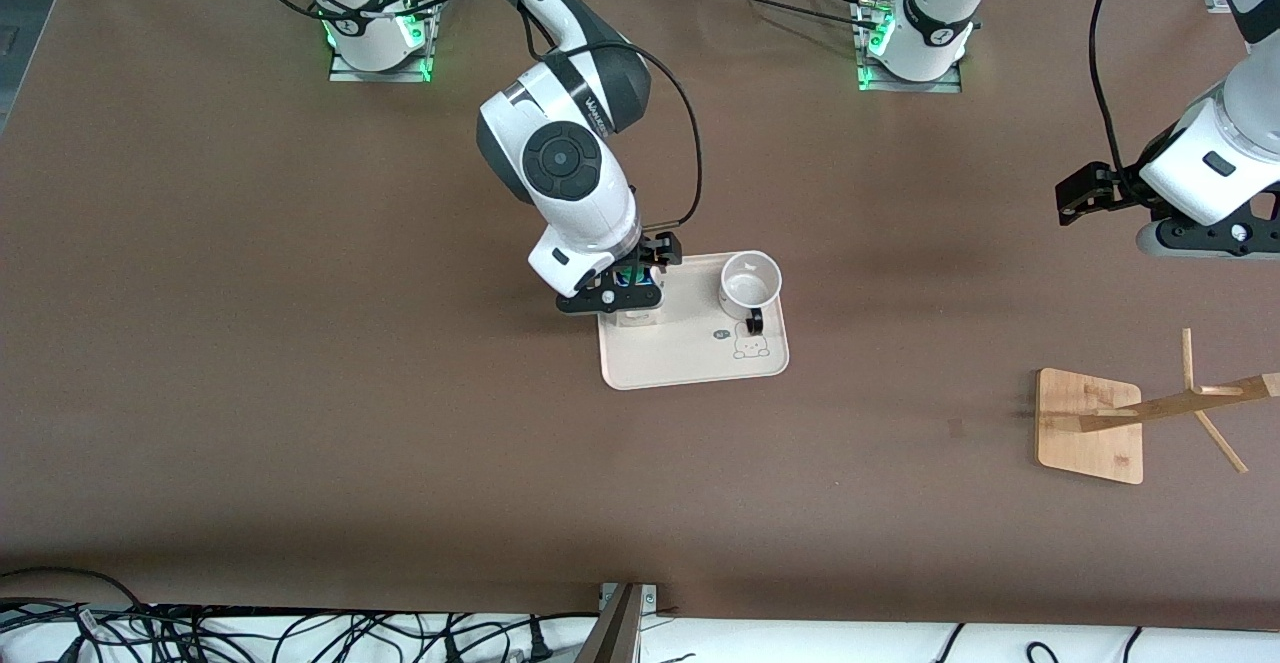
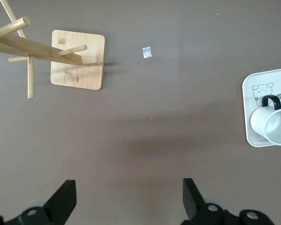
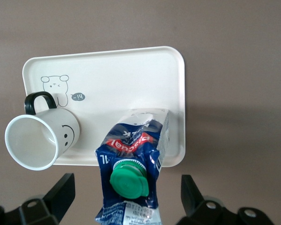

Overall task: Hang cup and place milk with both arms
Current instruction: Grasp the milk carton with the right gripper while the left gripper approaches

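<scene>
The milk (image 3: 136, 140), a dark blue and white carton with a green cap, stands upright on the cream tray (image 3: 131, 79), at the corner toward the right arm's end. The right gripper (image 3: 126, 187) is right over it, open, with one finger on each side of the carton's top and a gap on both sides. In the front view the right gripper (image 1: 630, 288) hides most of the milk (image 1: 638, 318). The cup (image 1: 750, 283) stands on the tray (image 1: 690, 358) beside the milk, smiley face showing (image 3: 42, 140). The left gripper (image 2: 129, 197) is open and empty over bare table.
A wooden cup rack (image 1: 1090, 425) with slanted pegs stands toward the left arm's end, nearer the front camera than the tray; it also shows in the left wrist view (image 2: 77, 60). A small scrap (image 2: 147, 52) lies on the brown table beside it. The left arm (image 1: 1200, 238) waits.
</scene>
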Available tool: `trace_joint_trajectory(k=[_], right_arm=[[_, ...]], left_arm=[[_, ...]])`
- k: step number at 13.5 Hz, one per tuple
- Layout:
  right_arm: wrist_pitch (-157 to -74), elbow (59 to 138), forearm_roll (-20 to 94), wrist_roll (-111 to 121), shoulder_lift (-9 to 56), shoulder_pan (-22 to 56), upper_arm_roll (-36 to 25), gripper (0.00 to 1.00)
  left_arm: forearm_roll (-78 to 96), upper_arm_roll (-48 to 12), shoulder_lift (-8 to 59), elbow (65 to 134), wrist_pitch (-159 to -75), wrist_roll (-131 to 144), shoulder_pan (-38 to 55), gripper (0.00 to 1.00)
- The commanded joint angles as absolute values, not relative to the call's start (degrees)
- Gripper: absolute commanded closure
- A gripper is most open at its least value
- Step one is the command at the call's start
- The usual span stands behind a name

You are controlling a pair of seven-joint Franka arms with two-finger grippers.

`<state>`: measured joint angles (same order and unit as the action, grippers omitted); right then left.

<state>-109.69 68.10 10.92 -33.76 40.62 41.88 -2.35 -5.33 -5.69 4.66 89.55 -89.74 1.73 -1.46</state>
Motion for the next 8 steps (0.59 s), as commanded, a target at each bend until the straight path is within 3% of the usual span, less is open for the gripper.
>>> trace_joint_trajectory(k=[1,8], right_arm=[[-109.42,66.27,10.99,-34.54,42.27,43.07,-3.25,0.00],[-109.42,68.20,10.90,-33.84,42.28,42.98,-3.25,0.00]], left_arm=[[-4.39,-5.89,5.18,88.68,-90.00,1.93,-1.76,0.00],[-4.83,-5.45,6.59,88.68,-91.67,1.76,-2.20,0.00]])
